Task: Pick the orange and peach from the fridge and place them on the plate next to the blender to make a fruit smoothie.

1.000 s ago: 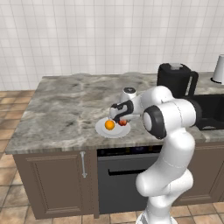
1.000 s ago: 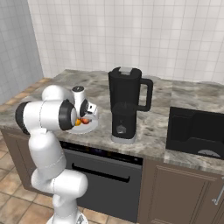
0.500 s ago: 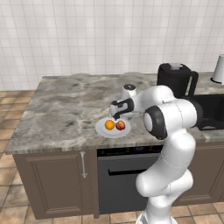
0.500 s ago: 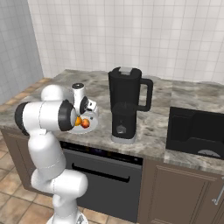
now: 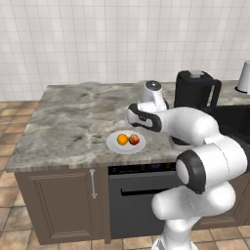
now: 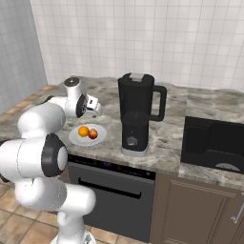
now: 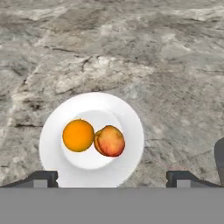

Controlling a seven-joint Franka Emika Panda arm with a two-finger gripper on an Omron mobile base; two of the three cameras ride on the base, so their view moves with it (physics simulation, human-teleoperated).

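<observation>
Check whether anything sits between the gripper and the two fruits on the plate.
Nothing visible does. In the hand view the gripper looks straight down on the orange and the peach, which touch each other on the plate, with open air between.

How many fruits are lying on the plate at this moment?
2. The orange and the peach both lie on the plate, touching each other near its middle. In the hand view nearly the whole plate shows, so no fruit seems hidden.

one orange point(image 7: 78, 135), one peach point(image 7: 110, 141), one plate point(image 7: 127, 118), one blender point(image 6: 137, 114)
</observation>
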